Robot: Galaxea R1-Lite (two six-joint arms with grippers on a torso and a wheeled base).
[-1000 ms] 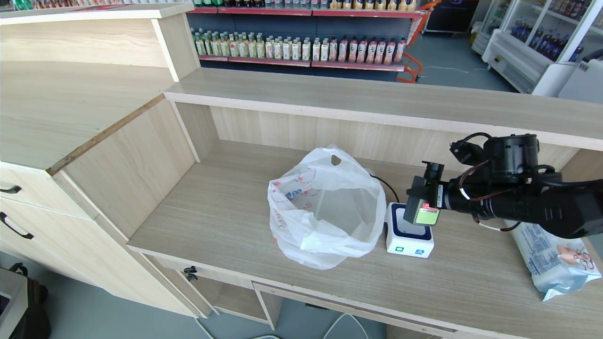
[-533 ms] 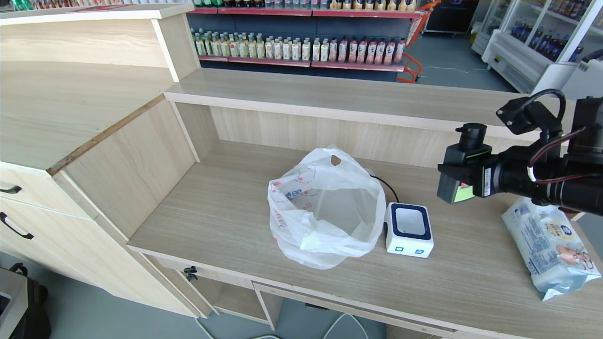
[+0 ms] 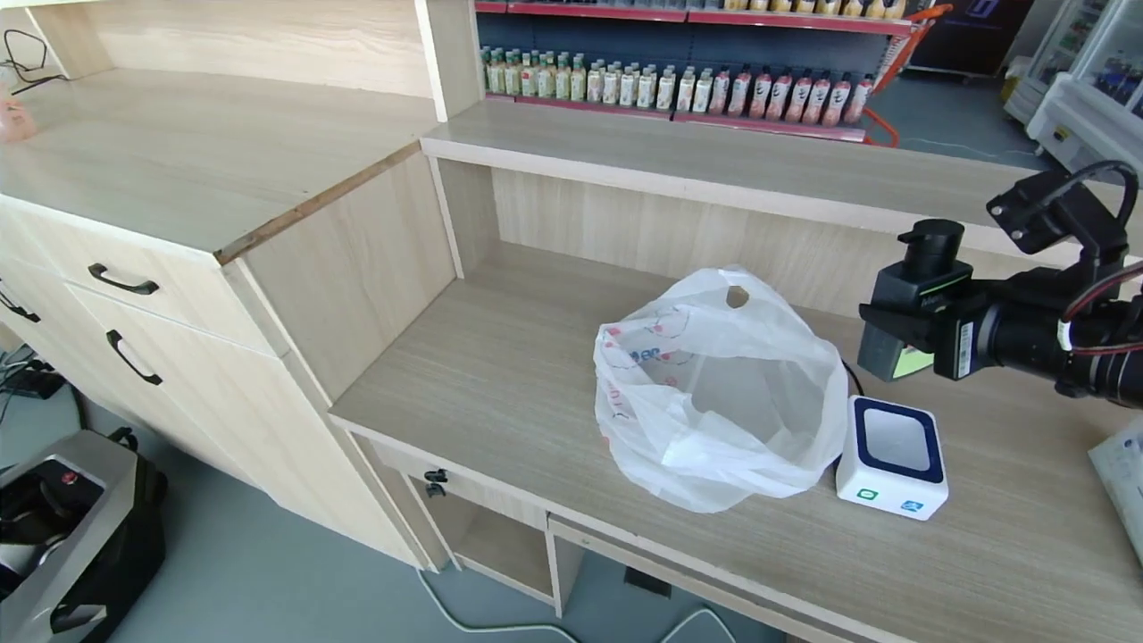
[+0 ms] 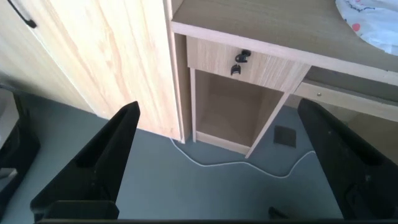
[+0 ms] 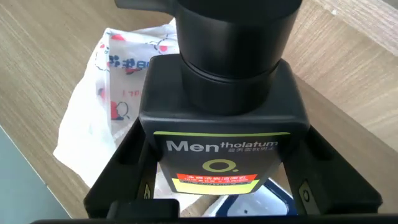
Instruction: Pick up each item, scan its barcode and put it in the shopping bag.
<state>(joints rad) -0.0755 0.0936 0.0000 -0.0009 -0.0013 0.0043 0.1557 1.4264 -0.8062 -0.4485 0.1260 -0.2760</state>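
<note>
Gripping the black pump bottle (image 3: 921,284), the right pincer (image 3: 906,338) hangs above the scanner (image 3: 893,457) toward its 12 o'clock edge, higher than a second ago, when the bottle sat low over the scanner's window. The head camera has swung, shifting the whole scene. The shopping bag (image 3: 714,393) stands open-mouthed just beside the scanner, at its 9 o'clock. Bare worktop (image 3: 500,375) spreads at the bag's 9 o'clock, and the front edge runs near at 6. The left pincer (image 4: 217,168), fingers spread apart, hangs over the floor.
</note>
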